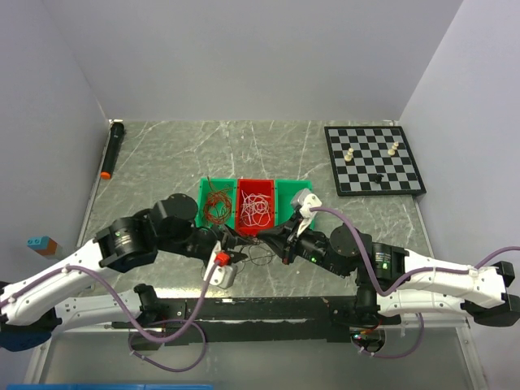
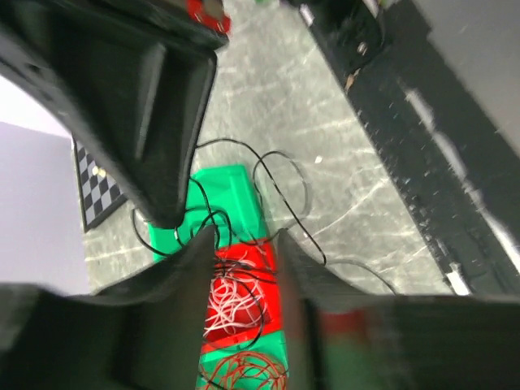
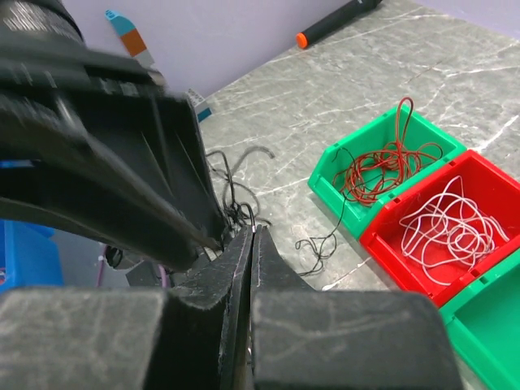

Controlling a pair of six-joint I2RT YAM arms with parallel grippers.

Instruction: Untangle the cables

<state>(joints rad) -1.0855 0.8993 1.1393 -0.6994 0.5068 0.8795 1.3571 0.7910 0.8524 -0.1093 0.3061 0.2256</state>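
Observation:
Black cables (image 1: 258, 253) hang above the table in front of the bins. Red cables (image 1: 215, 205) lie in the left green bin (image 1: 203, 188), and white cables (image 1: 256, 209) in the red bin (image 1: 244, 188). My left gripper (image 1: 231, 241) is open; in its wrist view its fingertips (image 2: 244, 237) straddle black cable strands (image 2: 280, 175) above the white cables (image 2: 231, 301) and red cables (image 2: 244, 374). My right gripper (image 1: 262, 237) is shut, its tips (image 3: 253, 231) pinching a black cable (image 3: 236, 195) right beside the left gripper. The red cables (image 3: 382, 166) and white cables (image 3: 455, 227) show to its right.
A second green bin (image 1: 288, 199) stands right of the red one. A chessboard (image 1: 374, 158) with a few pieces is at the back right. A black marker with an orange tip (image 1: 112, 149) lies at the back left. A blue and orange block (image 1: 41, 242) sits off the left edge.

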